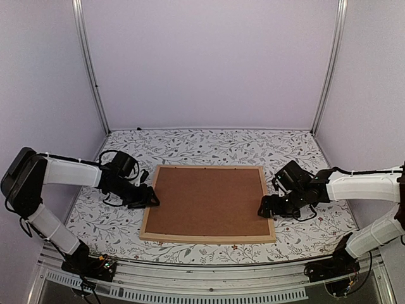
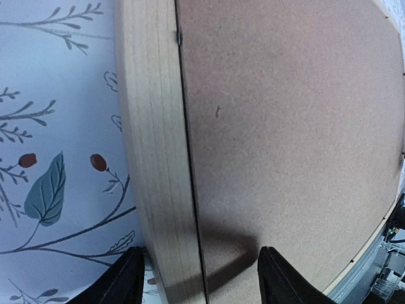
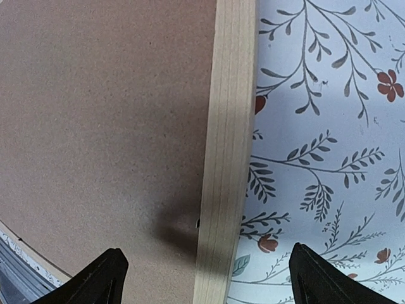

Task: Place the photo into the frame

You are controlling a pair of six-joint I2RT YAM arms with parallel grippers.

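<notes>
The frame (image 1: 209, 239), thin light wood, lies flat in the middle of the table with a plain brown backing board (image 1: 209, 201) filling it. The photo is hidden. My left gripper (image 1: 150, 199) is at the frame's left rail (image 2: 155, 158). Its jaws stand apart astride the rail, one finger over the tablecloth and one over the board (image 2: 291, 126), touching neither. My right gripper (image 1: 264, 209) stands wide open astride the right rail (image 3: 231, 126), one finger over the board (image 3: 101, 114) and one over the cloth.
A floral tablecloth (image 1: 209, 145) covers the table. Plain walls with metal corner posts (image 1: 92, 69) close in the back and sides. The metal base rail (image 1: 209, 285) runs along the near edge.
</notes>
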